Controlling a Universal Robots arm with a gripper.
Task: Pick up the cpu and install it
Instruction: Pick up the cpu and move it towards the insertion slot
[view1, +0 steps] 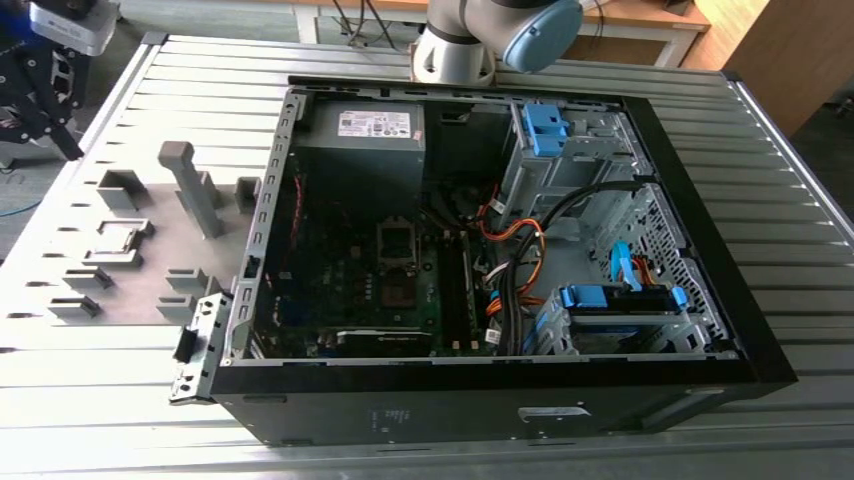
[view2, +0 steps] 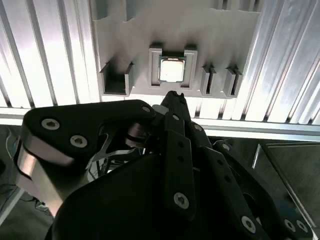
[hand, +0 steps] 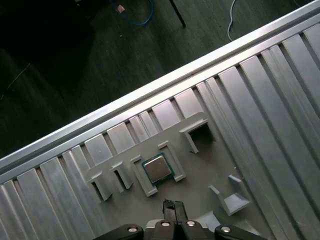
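Second wrist view put the gripper (view2: 173, 96) in the foreground, its black fingers drawn together to a single tip. No gap was visible between them, and they had hold of nothing. Straight ahead of that tip and apart from it, the cpu (view2: 172, 69) lay flat with its silvery top up. It sat in a walled pocket of the grey holder plate (view2: 225, 35), which rested on the ribbed bench (view2: 50, 60) close to one edge.

In the first wrist view the tip of the gripper (hand: 172, 204) again pointed at the cpu (hand: 157, 169), nearly centred on it. The chip was square (so it had no long axis to speak of), and its sides ran parallel to the pocket walls.

In the exterior view the cpu (view1: 118, 237) sat near the bench's edge at the exterior view's left — well apart from the open computer case (view1: 467, 400), where the dark socket frame (view1: 398, 262) lay on the board.
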